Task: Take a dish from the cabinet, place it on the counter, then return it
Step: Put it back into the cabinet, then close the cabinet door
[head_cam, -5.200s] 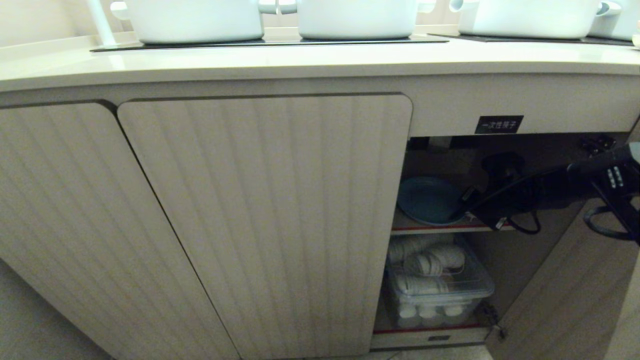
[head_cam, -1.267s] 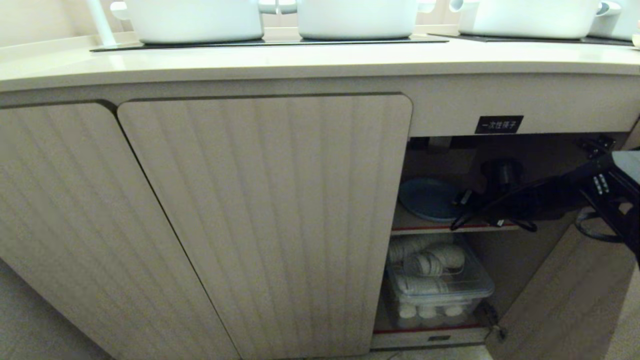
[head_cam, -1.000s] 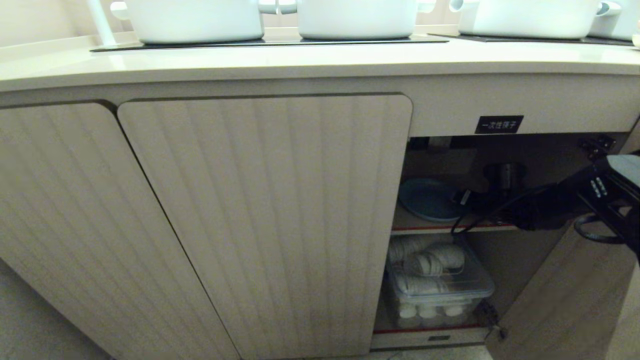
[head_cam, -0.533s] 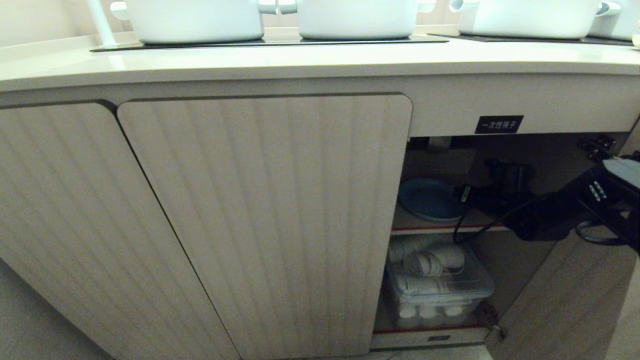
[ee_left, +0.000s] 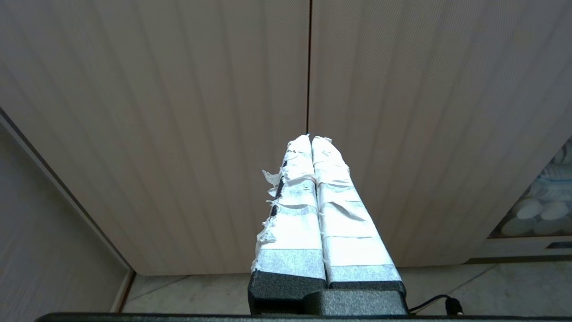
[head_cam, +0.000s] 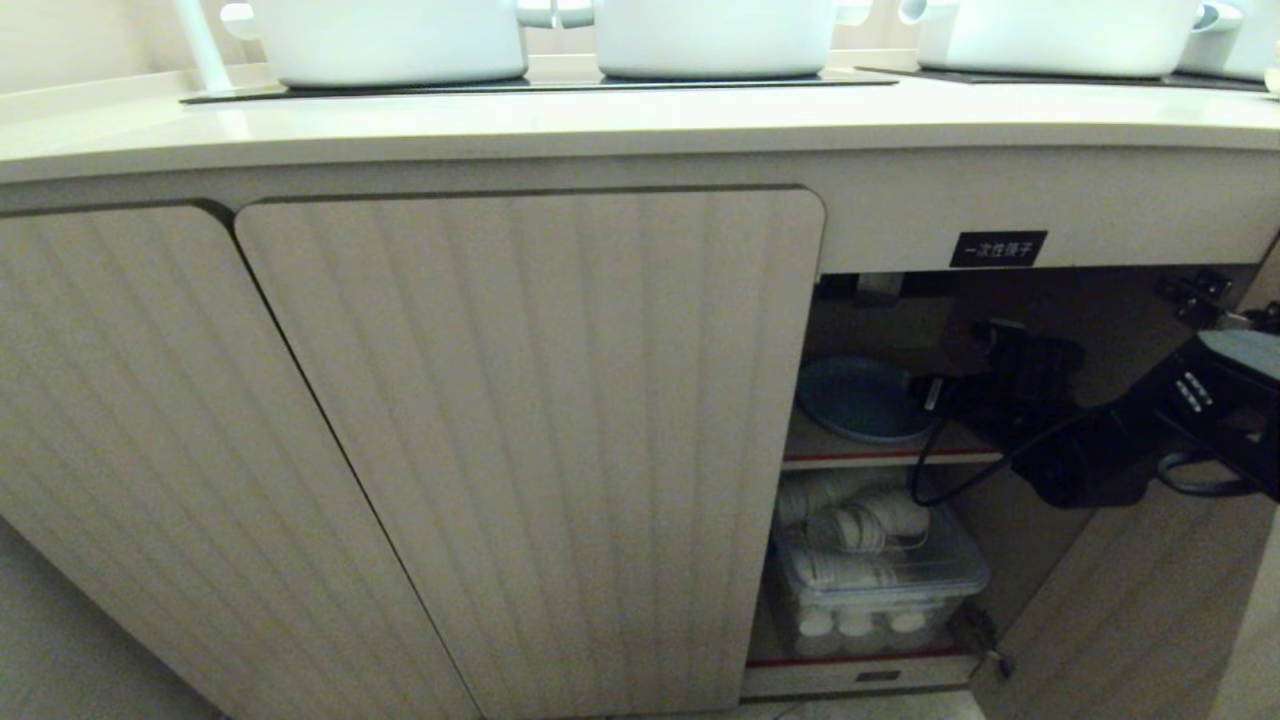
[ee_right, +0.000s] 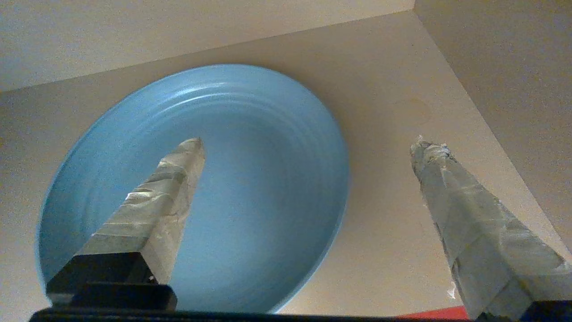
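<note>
The light-blue dish (head_cam: 862, 400) (ee_right: 250, 179) lies flat on the inner shelf (ee_right: 402, 232) of the cabinet (head_cam: 530, 420), whose right door (head_cam: 1130, 600) stands open. My right gripper (head_cam: 935, 390) (ee_right: 308, 144) reaches into the cabinet at the dish's right side and is open wide. One finger (ee_right: 170, 188) hovers over the dish and the other (ee_right: 451, 201) over bare shelf, with the dish's rim running between them. Nothing is gripped. The counter (head_cam: 600, 120) runs above. My left gripper (ee_left: 310, 137) is shut, parked before the closed doors.
White pots (head_cam: 715, 35) stand on the black cooktop panels at the counter's back. Under the red-edged shelf sits a clear plastic box (head_cam: 880, 575) of white items. A black label (head_cam: 998, 248) marks the frame above the opening. A cable loops below my right wrist.
My right forearm has shifted in front of the shelf and the wrist has tilted, while the gripper stays by the dish's right side. The dish has not moved over the last second.
</note>
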